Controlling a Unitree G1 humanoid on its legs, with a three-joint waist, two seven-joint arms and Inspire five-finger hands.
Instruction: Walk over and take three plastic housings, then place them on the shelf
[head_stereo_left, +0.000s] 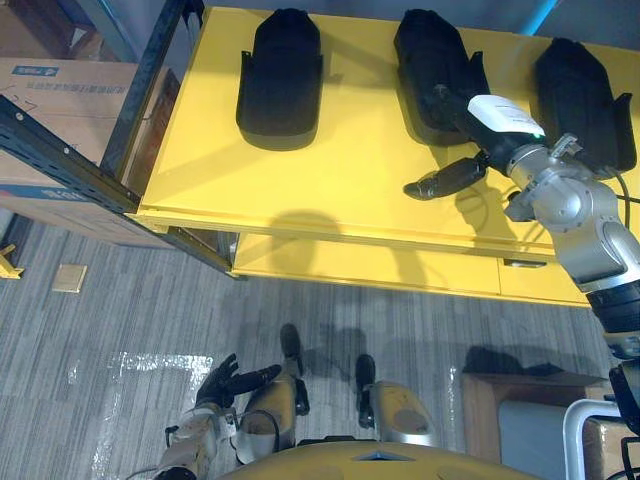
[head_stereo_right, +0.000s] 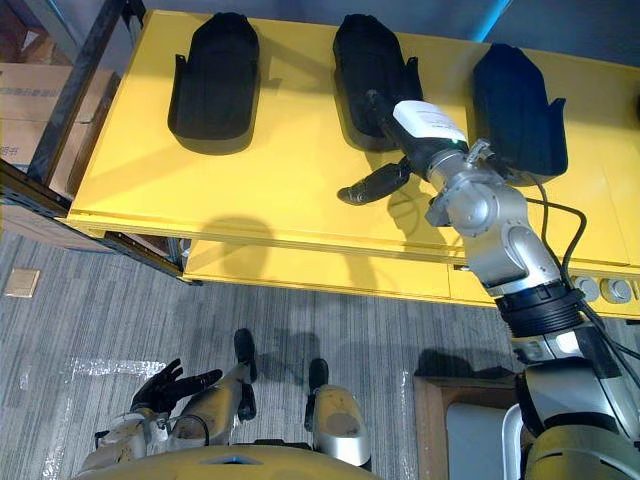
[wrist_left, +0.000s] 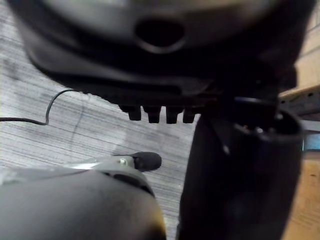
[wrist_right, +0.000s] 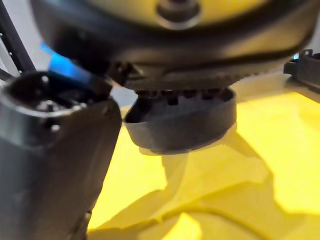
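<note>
1. At the far left stood a dark metal shelf rack (head_stereo_left: 70, 160) holding brown cardboard boxes (head_stereo_left: 60, 90). The yellow shelf beside it looked like the place the task's things were meant to end up.
2. Low on the left, above the grey striped floor (head_stereo_left: 130, 300), the left hand (head_stereo_left: 225, 382) hung with its fingers spread and relaxed, holding nothing.
3. The glossy yellow shelf (head_stereo_left: 350, 170) carried all three task things in a row, well apart from one another.
4. The left black moulded plastic housing (head_stereo_left: 280, 80) lay flat and untouched. It was a long matte shell with a rounded near end and small side tabs.
5. The middle black plastic housing (head_stereo_left: 430, 60) had the same shape. The right hand (head_stereo_left: 495, 120) lay stretched over its near right edge, with its thumb (head_stereo_left: 445, 180) held out over the bare shelf and clear of the shell, so the hand was not yet closed on anything.
6. The right black plastic housing (head_stereo_left: 580, 95) sat just beyond the right arm, untouched.
7. The step in hand looked like adjusting the middle housing, already on the shelf. The next move called for closing the fingers and thumb around the smooth, thin rim, where the grip might slip.
</note>
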